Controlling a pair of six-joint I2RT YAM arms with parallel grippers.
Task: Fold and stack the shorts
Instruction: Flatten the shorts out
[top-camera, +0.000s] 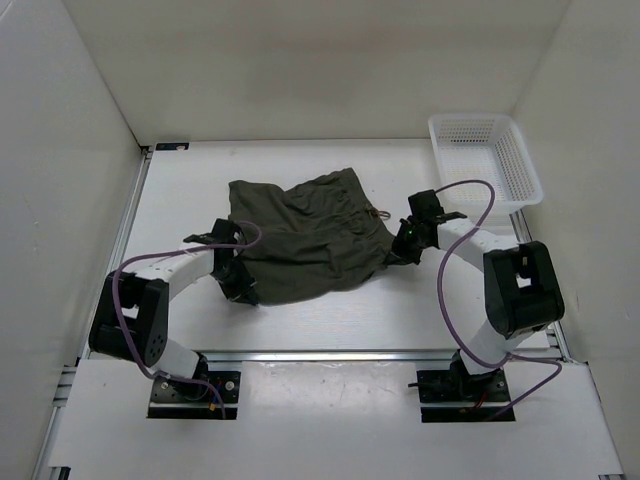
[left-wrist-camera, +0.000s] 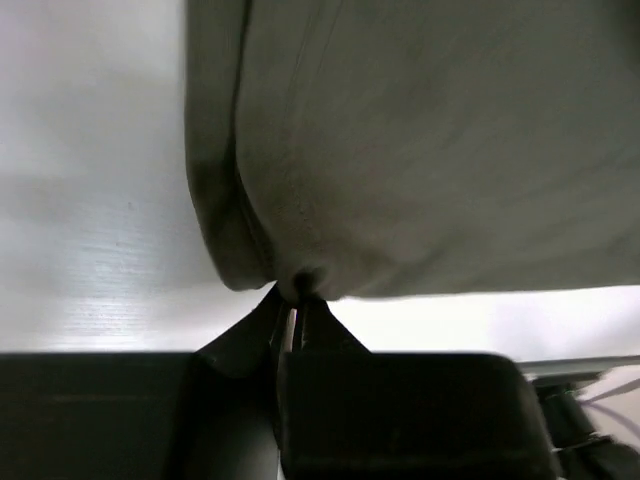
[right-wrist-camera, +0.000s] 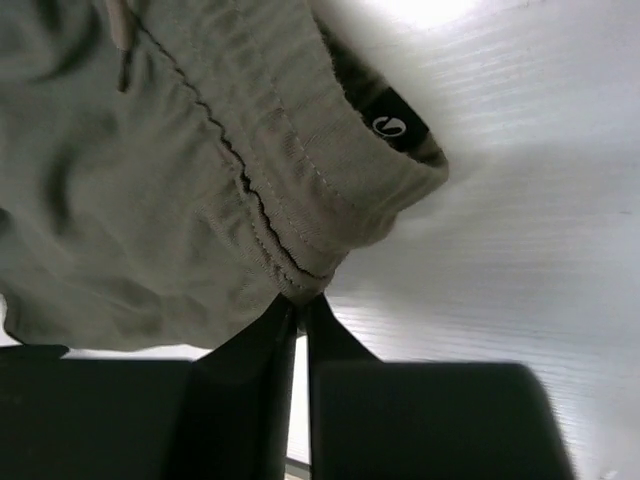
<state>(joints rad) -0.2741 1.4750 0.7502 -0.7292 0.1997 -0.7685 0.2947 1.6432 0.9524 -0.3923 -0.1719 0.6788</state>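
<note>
The dark olive-green shorts (top-camera: 310, 235) lie crumpled and partly doubled over in the middle of the white table. My left gripper (top-camera: 240, 290) is shut on the shorts' near left corner; in the left wrist view the fingertips (left-wrist-camera: 296, 298) pinch a fold of the fabric (left-wrist-camera: 420, 150). My right gripper (top-camera: 398, 252) is shut on the waistband's near right corner; in the right wrist view the jaws (right-wrist-camera: 300, 300) clamp the stitched waistband edge (right-wrist-camera: 300, 200). A drawstring end (right-wrist-camera: 120, 30) and a small dark label (right-wrist-camera: 392, 122) show there.
A white plastic basket (top-camera: 485, 160) stands at the table's far right corner. White walls enclose the table on the left, back and right. A metal rail (top-camera: 330, 355) runs along the near edge between the arm bases.
</note>
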